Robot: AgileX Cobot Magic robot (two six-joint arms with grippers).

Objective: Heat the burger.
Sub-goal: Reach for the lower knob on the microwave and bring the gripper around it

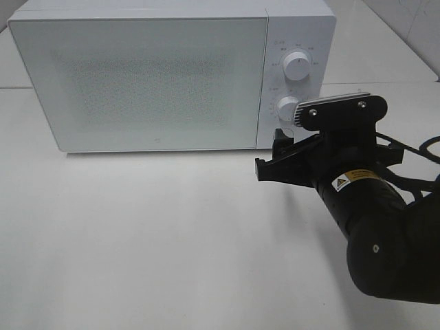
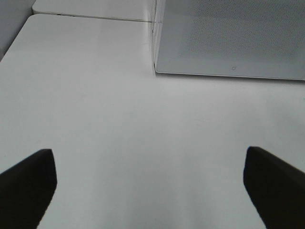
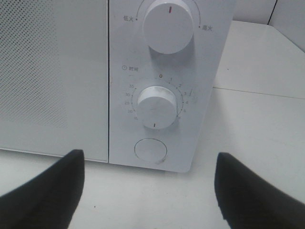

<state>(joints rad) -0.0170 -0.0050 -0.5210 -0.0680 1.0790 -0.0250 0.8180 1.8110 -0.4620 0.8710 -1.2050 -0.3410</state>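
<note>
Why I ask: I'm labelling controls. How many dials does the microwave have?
2. The upper dial sits high on the control panel; the timer dial is below it, above a round button.

Hidden and cut off
The microwave (image 1: 137, 75) door's dotted screen hides its inside. In the high view, the right arm's mount (image 1: 340, 110) covers part of the lower dial (image 1: 284, 108). The left gripper (image 2: 150, 188) and right gripper (image 3: 150, 183) each show 2 fingers cut by the frame edge, like the upper knob (image 3: 167, 21).
</note>
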